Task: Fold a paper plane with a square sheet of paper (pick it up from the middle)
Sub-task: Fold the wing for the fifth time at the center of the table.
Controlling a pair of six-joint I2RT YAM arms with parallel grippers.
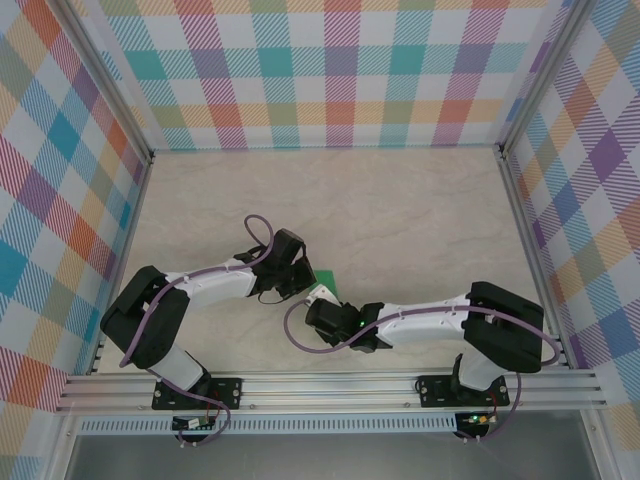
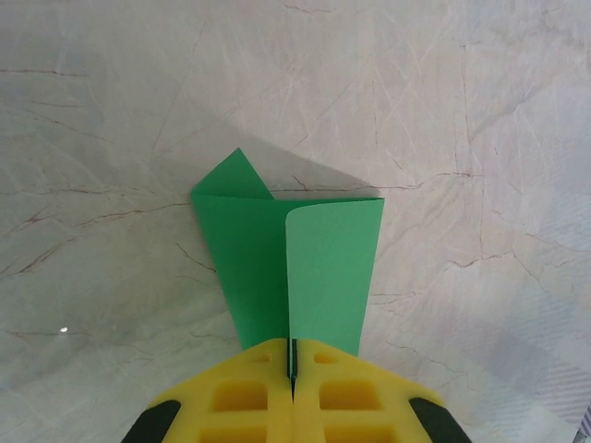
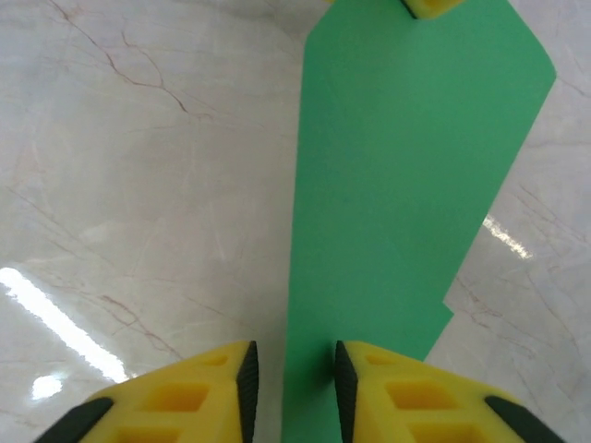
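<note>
Holding the square sheet of paper (image 2: 319,268) by its near end, the left pincer (image 2: 292,369) has its yellow fingers pressed fully together, with the green sheet nipped in the seam between them. The sheet is part folded: one flap curls over along a lengthwise line and a pointed corner shows behind it at the upper left. It casts a shadow on the marbled table (image 2: 462,138), so it appears to be raised a little off the surface. In the top view it sits between the two wrists, near the middle of the table's near side. The right pincer (image 3: 294,365) stands part open with a clear gap. The sheet's long edge runs into that gap beside the inner face of one finger. Contact there cannot be confirmed, and no grip is closed on it. Assessment: the paper is very light, thin and limp. It will hold a crease but will sag, twist or crumple if pulled from both ends. The soundest hold is on the doubled, creased portion near the middle line, not on a loose single corner.
</note>
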